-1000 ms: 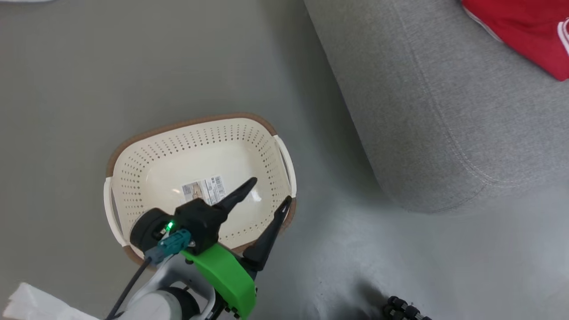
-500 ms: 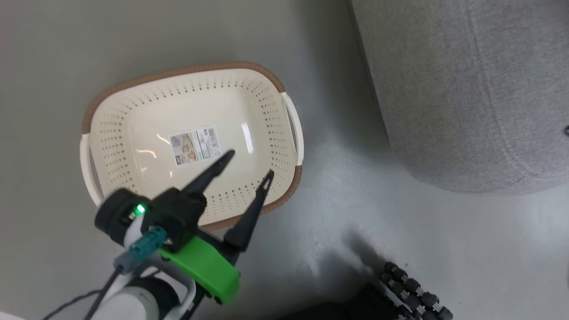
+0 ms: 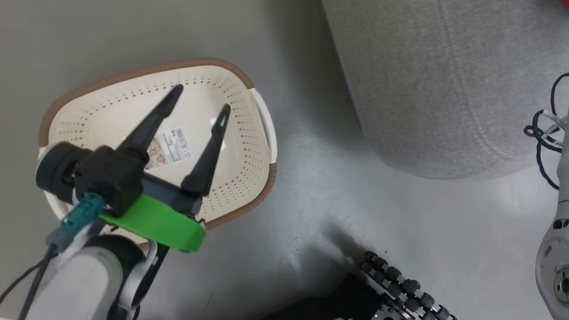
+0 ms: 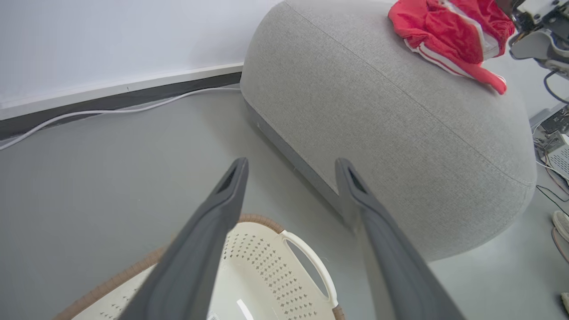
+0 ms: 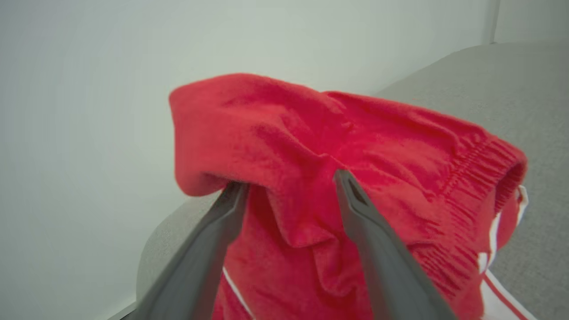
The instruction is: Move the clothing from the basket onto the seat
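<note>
Left gripper (image 3: 202,98) is hovering over the basket (image 3: 146,71) — jaws wide, empty. Right gripper's (image 5: 290,180) jaws are gaping around clothing (image 5: 355,133) on the sofa (image 4: 378,111).

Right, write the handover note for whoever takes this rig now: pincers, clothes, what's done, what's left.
Left pincer: open, empty, above the basket.
Right pincer: fingers spread, red clothing bunched between and over them, on the sofa.
Done: the basket holds no clothing, just its label; the red pile lies on the sofa.
Left: probably only to draw the right pincer clear of the cloth.
</note>
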Robot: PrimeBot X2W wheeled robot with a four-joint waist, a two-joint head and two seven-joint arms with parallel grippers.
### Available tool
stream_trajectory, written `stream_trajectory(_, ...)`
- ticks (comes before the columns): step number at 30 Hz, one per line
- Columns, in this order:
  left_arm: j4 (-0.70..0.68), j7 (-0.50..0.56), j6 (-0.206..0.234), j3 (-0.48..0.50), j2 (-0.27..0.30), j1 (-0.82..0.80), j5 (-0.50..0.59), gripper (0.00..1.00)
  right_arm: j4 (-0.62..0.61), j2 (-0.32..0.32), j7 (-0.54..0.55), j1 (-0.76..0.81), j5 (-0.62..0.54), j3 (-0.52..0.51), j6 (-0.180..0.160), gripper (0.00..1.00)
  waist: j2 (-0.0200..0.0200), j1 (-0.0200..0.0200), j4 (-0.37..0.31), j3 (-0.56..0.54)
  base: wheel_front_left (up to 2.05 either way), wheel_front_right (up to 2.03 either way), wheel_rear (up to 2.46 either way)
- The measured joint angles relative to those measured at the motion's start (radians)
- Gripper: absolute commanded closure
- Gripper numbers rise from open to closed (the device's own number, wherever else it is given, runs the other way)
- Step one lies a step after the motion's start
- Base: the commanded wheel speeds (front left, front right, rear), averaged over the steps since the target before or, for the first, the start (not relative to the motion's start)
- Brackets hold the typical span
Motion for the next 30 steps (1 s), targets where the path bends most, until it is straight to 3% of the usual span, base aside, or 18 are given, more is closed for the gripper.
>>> stream_trajectory(4,0.053,-0.050,-0.015,0.008,-0.015,-0.019,-0.029,0.00,-0.058,-0.005,0.000,0.032,-0.072,0.003,0.037,0.00,0.0000,0.0000,-0.023,-0.029,0.00,0.00,0.00)
stream_trajectory(9,0.106,-0.098,-0.029,0.020,-0.037,-0.019,-0.070,0.00,-0.162,-0.026,0.000,0.137,-0.139,-0.026,0.042,0.00,0.0000,-0.0001,-0.033,-0.088,0.00,0.00,0.00)
stream_trajectory(15,0.184,-0.168,-0.031,0.060,-0.048,0.002,-0.093,0.00,-0.293,0.004,0.000,0.222,-0.166,-0.036,0.060,0.00,0.0000,-0.0002,-0.024,-0.169,0.00,0.00,0.00)
stream_trajectory(23,0.288,-0.270,-0.032,0.075,-0.105,0.054,-0.142,0.00,-0.397,0.001,0.000,0.351,-0.291,0.053,0.077,0.00,0.0000,-0.0002,0.038,-0.266,0.00,0.00,0.00)
stream_trajectory(30,0.379,-0.350,-0.032,0.107,-0.127,0.114,-0.157,0.00,-0.389,0.035,0.000,0.461,-0.337,0.144,0.080,0.00,0.0000,-0.0002,0.122,-0.349,0.00,0.00,0.00)
